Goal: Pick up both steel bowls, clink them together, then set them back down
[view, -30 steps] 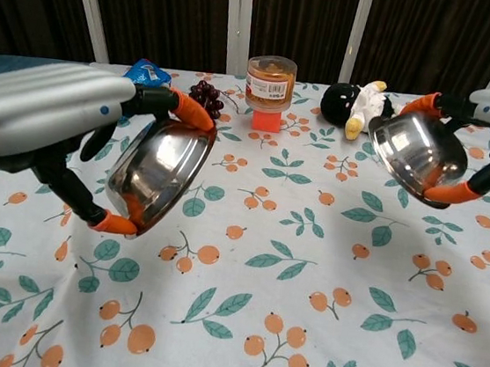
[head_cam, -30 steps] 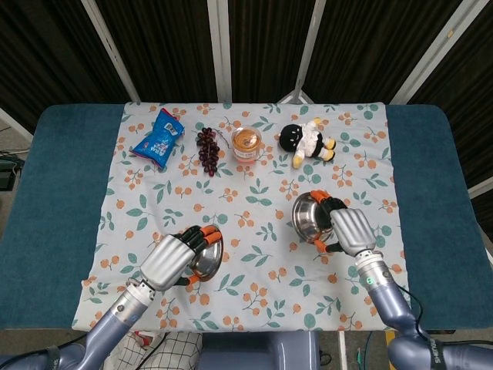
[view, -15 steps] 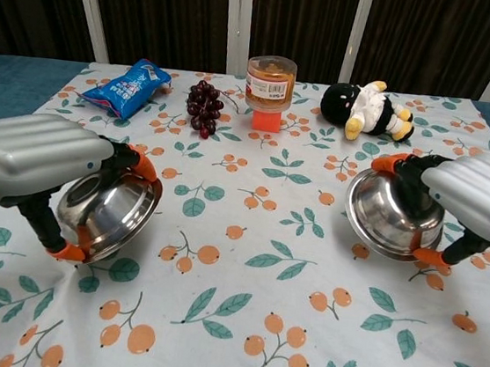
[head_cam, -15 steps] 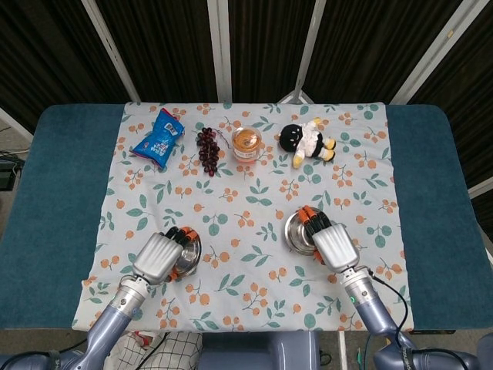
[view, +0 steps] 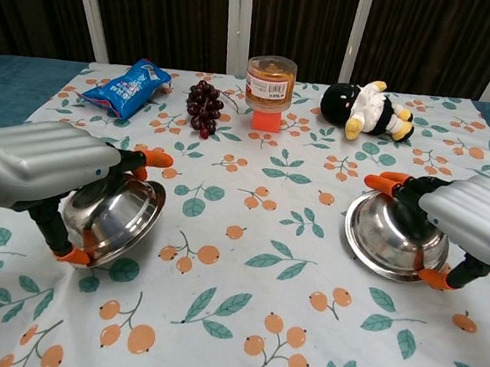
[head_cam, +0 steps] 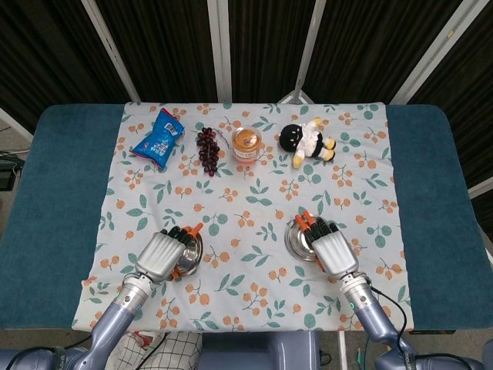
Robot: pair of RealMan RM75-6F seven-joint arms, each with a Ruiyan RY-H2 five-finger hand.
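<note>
While both bowls sat low on the tablecloth (view: 239, 316), the left hand (view: 39, 164) clasped the left bowl (view: 113, 217) and the right hand (view: 476, 219) clasped the right bowl (view: 389, 240); thin, slick, rigid steel probably suited rim grips.

**Even overhead light, sharp frames**

Brightly and evenly lit from above, with no hard shadows on the cloth (head_cam: 254, 193); only soft, short ones under the hands. Dark behind the table in both views. Sharp across the head view, no motion blur. In the chest view, soft highlights and smeared reflections on the outsides of the left bowl (view: 115, 216) and right bowl (view: 389, 240), no blown-out glare. Slightly soft and enlarged at the chest view's side edges, where the left hand (view: 39, 164) and right hand (view: 480, 219) sit close to the lens.
</note>
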